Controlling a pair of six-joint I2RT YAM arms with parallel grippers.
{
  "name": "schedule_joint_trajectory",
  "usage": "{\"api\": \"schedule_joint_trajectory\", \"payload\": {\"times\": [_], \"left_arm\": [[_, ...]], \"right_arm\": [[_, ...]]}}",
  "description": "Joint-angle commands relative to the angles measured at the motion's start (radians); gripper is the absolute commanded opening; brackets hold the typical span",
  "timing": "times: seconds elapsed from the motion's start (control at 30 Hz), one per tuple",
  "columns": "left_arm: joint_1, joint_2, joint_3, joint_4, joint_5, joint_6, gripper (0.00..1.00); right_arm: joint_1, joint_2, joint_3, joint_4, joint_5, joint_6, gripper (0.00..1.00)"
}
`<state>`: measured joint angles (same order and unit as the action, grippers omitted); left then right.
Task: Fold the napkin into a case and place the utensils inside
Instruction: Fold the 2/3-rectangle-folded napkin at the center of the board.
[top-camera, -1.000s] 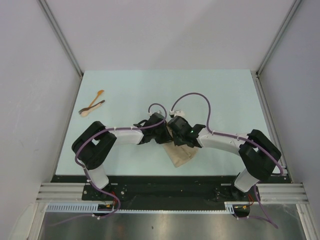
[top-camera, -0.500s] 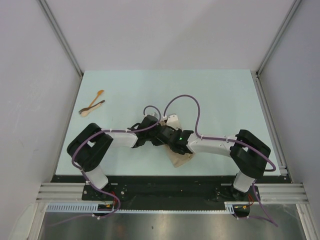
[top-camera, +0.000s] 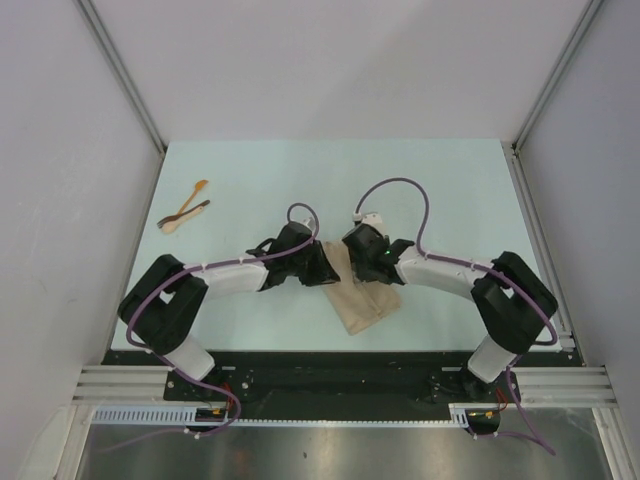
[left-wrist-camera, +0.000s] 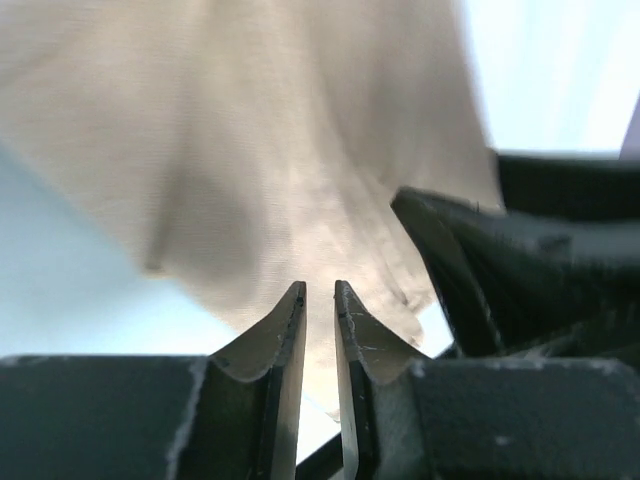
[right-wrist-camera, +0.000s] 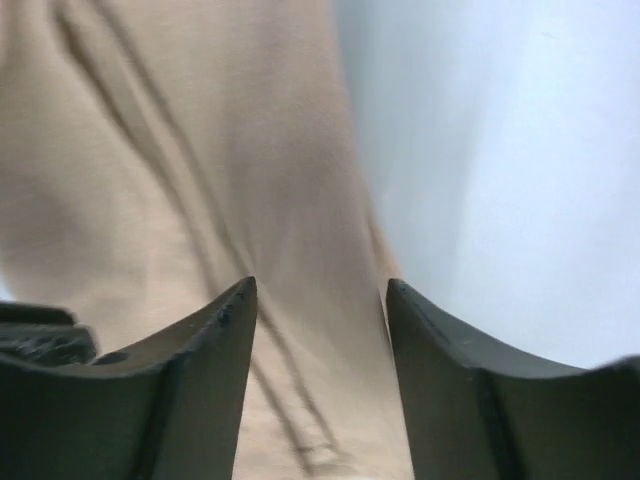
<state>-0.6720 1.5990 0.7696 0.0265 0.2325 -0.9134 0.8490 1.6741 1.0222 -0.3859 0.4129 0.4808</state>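
Observation:
The beige napkin (top-camera: 365, 303) lies folded and creased on the table's near middle, between both arms. My left gripper (top-camera: 324, 267) sits low at its left edge. In the left wrist view the left gripper (left-wrist-camera: 318, 288) has its jaws a narrow slit apart with nothing pinched, and the napkin (left-wrist-camera: 260, 150) lies just beyond the tips. My right gripper (top-camera: 361, 266) hangs over the cloth's far part. The right gripper (right-wrist-camera: 320, 285) is about half open with the napkin (right-wrist-camera: 200, 150) under it. The utensils lie crossed at the far left: an orange spoon (top-camera: 193, 196) and a darker piece (top-camera: 191, 211).
The pale green table (top-camera: 450, 200) is walled by white panels at the back and sides. A black strip (top-camera: 330, 360) and the arm bases run along the near edge. Purple cables (top-camera: 395, 190) loop above both wrists. The right gripper's black body (left-wrist-camera: 540, 260) crowds the left gripper.
My right gripper has opened and let go of the napkin, which now lies spread wider. The left jaws have parted slightly. The right wrist shifted a little toward the right.

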Motion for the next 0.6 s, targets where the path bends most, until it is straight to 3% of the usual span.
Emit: {"api": "schedule_joint_trajectory", "payload": {"times": [0.0, 0.2, 0.33, 0.5, 0.57], "left_arm": [[-0.05, 0.013, 0.059, -0.013, 0.041, 0.051, 0.22], [-0.11, 0.033, 0.097, -0.019, 0.027, 0.048, 0.23], [-0.202, 0.039, 0.157, -0.062, -0.048, 0.102, 0.33], [-0.421, 0.024, 0.23, -0.115, -0.376, 0.232, 0.45], [-0.489, 0.079, 0.307, -0.149, -0.439, 0.266, 0.48]], "right_arm": [[-0.117, -0.169, -0.091, 0.008, -0.156, -0.067, 0.68], [-0.333, -0.454, -0.29, 0.018, -0.446, -0.01, 0.84], [-0.444, -0.614, -0.471, 0.068, -0.655, 0.099, 0.85], [-0.62, -0.769, -0.528, -0.051, -0.592, 0.194, 0.85], [-0.659, -0.803, -0.547, -0.085, -0.551, 0.203, 0.85]]}}
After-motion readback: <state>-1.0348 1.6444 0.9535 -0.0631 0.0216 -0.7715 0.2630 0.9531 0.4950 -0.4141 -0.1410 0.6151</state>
